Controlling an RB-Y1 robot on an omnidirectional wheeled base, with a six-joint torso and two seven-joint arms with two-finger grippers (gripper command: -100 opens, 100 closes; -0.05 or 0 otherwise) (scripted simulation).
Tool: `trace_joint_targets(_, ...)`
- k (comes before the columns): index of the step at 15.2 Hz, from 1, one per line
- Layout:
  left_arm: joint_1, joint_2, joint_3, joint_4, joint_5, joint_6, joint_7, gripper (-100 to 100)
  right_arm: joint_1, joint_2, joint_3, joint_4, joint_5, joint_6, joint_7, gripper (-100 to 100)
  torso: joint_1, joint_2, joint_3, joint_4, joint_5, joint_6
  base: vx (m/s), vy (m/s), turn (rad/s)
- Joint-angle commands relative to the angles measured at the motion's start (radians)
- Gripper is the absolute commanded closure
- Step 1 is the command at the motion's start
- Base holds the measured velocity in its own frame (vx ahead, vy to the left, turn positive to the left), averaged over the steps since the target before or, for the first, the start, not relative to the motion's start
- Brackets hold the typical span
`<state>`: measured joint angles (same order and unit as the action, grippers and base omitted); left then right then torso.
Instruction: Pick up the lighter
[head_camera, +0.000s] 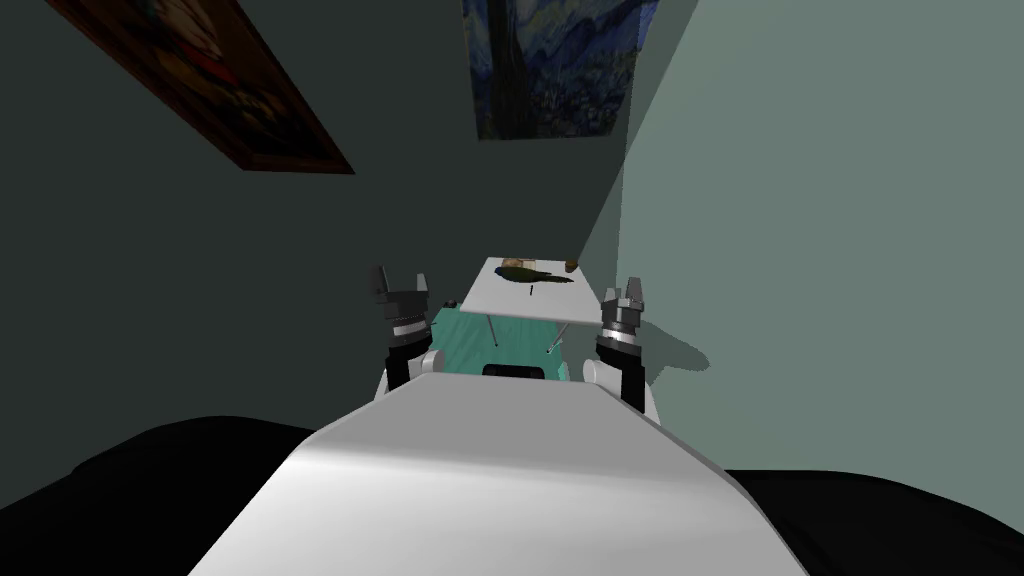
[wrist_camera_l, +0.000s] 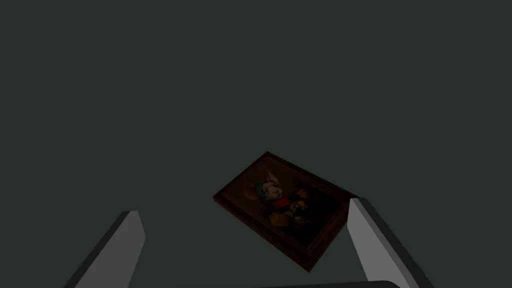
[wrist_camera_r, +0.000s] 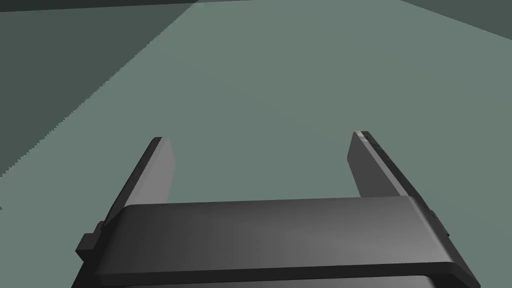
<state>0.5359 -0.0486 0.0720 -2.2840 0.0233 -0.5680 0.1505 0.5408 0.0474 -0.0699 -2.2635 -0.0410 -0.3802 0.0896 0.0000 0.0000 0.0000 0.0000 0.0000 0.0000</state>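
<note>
A white table (head_camera: 510, 300) on thin legs stands ahead of me, beyond both hands. On its near part lies a tiny dark sliver (head_camera: 530, 291), too small to tell whether it is the lighter. My left gripper (head_camera: 400, 282) is raised left of the table's near corner, fingers open (wrist_camera_l: 245, 206) with nothing between them. My right gripper (head_camera: 626, 290) is held up by the table's near right corner, also open and empty (wrist_camera_r: 260, 137).
Farther back on the table lie a long dark green thing (head_camera: 545, 277), a tan item (head_camera: 512, 263) and a small brown object (head_camera: 571, 265). A teal rug (head_camera: 455, 335) lies under the table. A grey-green wall (head_camera: 820, 250) runs close along the right, a dark wall (head_camera: 180, 300) along the left.
</note>
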Motion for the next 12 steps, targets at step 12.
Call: trace_joint_targets(12, 0.0, 0.0, 0.0, 0.0, 0.0, 0.0, 0.0, 0, -0.031, -0.267, 0.072, 0.101, 0.028, -0.061, 0.065, -100, 0.005, 0.004, 0.002, 0.001, 0.001, 0.0, -0.038, 0.041, 0.054)
